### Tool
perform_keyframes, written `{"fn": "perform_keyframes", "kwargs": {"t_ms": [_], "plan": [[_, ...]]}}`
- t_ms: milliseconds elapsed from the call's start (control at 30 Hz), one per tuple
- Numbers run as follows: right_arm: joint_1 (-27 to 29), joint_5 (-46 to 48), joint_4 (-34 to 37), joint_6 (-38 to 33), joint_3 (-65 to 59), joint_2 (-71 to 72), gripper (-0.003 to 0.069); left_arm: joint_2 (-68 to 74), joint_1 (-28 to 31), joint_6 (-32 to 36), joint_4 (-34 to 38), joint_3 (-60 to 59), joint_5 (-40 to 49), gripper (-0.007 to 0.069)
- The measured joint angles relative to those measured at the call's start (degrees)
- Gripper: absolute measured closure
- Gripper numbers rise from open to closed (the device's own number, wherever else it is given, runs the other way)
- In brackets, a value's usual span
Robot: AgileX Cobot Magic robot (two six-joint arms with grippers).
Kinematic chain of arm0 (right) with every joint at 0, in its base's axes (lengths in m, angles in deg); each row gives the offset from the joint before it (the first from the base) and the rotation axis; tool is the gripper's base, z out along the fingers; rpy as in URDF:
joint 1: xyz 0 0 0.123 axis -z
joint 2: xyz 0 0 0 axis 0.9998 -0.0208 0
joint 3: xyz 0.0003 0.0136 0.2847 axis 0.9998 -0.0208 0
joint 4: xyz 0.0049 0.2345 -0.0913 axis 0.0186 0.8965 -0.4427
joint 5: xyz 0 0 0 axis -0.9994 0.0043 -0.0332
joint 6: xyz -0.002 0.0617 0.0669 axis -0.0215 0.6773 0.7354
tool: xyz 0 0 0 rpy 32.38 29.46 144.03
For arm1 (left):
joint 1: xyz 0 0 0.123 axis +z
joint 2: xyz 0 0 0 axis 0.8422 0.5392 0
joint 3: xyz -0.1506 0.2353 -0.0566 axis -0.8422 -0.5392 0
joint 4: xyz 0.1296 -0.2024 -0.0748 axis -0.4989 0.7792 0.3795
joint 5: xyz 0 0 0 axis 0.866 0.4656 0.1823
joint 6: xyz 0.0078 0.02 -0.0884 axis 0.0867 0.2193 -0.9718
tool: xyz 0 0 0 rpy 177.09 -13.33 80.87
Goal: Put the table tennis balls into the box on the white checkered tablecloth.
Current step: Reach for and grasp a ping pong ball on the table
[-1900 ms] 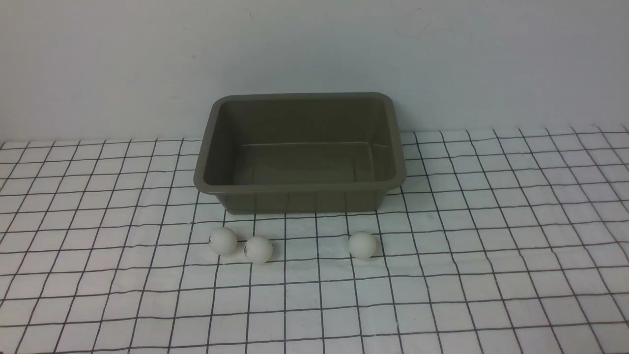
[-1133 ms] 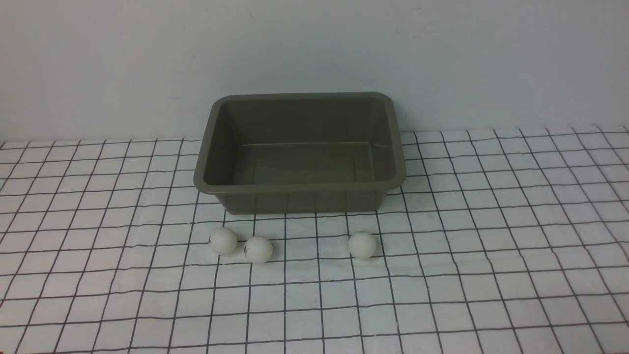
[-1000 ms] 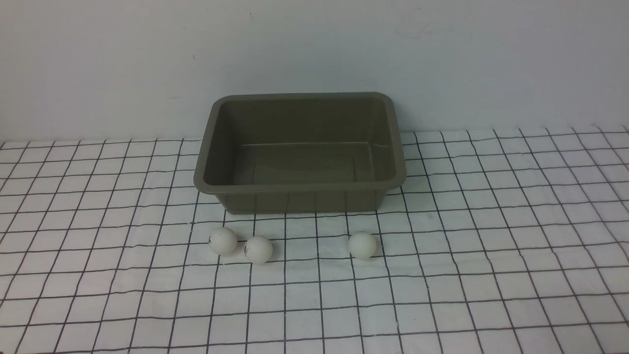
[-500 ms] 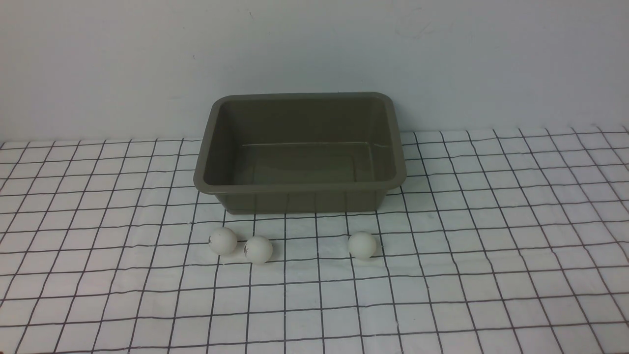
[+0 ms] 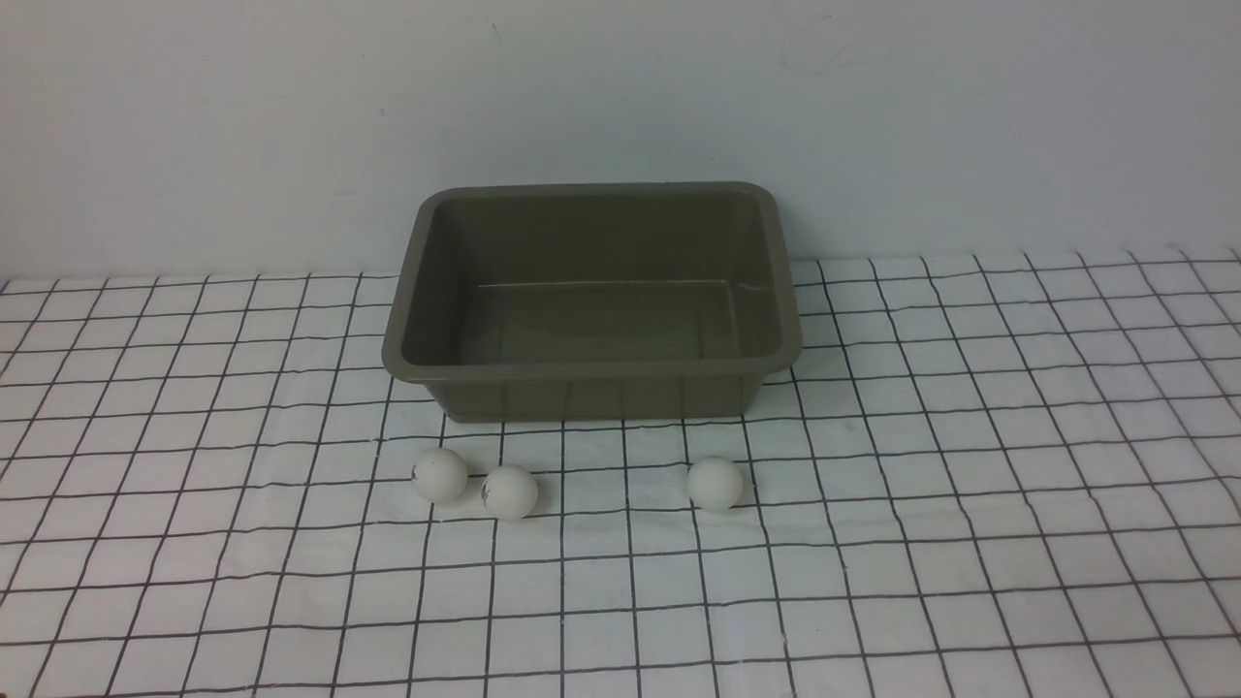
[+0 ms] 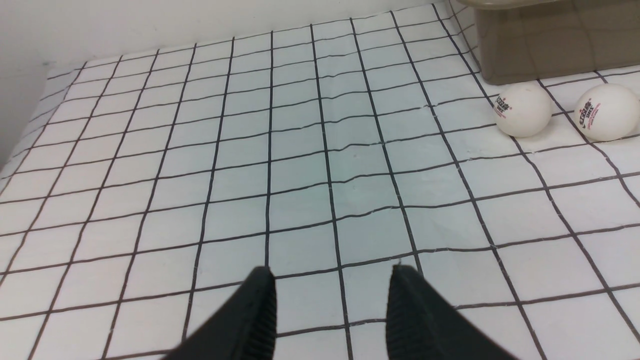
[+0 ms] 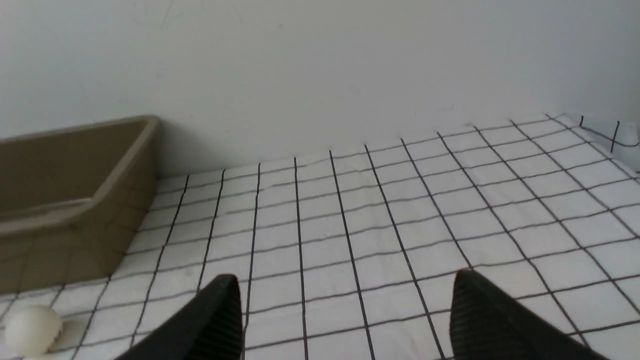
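The olive-brown box (image 5: 591, 370) stands empty on the white checkered tablecloth (image 5: 970, 436) near the back wall. Three white table tennis balls lie in front of it: a left one (image 5: 439, 475), a middle one (image 5: 510, 491) and a right one (image 5: 715, 483). Neither arm shows in the front view. In the left wrist view my left gripper (image 6: 331, 272) is open and empty over the cloth, well short of two printed balls (image 6: 522, 110) (image 6: 606, 111) and a box corner (image 6: 550, 45). In the right wrist view my right gripper (image 7: 347, 277) is open wide and empty; one ball (image 7: 32, 331) and the box (image 7: 75, 200) lie off to its side.
A plain white wall (image 5: 620, 97) rises right behind the box. The cloth's edge shows in the left wrist view (image 6: 30, 135) and in the right wrist view (image 7: 600, 130). Cloth stretches wide on both sides of the box and in front of the balls.
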Motion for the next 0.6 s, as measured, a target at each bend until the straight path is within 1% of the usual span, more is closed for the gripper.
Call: {"fn": "perform_keyframes", "kwargs": {"t_ms": [67, 133, 167, 200, 267, 333, 467, 600], "plan": [[0.0, 5.29, 2.07, -1.76, 5.42, -0.4, 0.0156, 0.0, 0.0, 0.0, 0.0, 0.0, 0.0, 0.0346], [0.0, 8.46, 5.47, -4.17, 10.04, -1.71, 0.0156, 0.0, 0.0, 0.0, 0.0, 0.0, 0.0, 0.0346], [0.0, 8.94, 6.39, -4.57, 10.45, -1.92, 0.0156, 0.0, 0.0, 0.0, 0.0, 0.0, 0.0, 0.0346], [0.0, 9.75, 10.13, -5.38, 13.3, -2.56, 0.0156, 0.0, 0.0, 0.0, 0.0, 0.0, 0.0, 0.0346], [0.0, 8.89, 15.38, -5.7, 15.66, -2.81, 0.0156, 0.0, 0.0, 0.0, 0.0, 0.0, 0.0, 0.0346], [0.0, 4.85, 22.07, -6.08, 16.88, -2.85, 0.0156, 0.0, 0.0, 0.0, 0.0, 0.0, 0.0, 0.0346], [0.0, 0.23, 30.79, -7.07, 17.08, -2.85, 0.0156, 0.0, 0.0, 0.0, 0.0, 0.0, 0.0, 0.0346], [0.0, 1.1, 34.36, -9.04, 17.15, -2.85, 0.0156, 0.0, 0.0, 0.0, 0.0, 0.0, 0.0, 0.0346]]}}
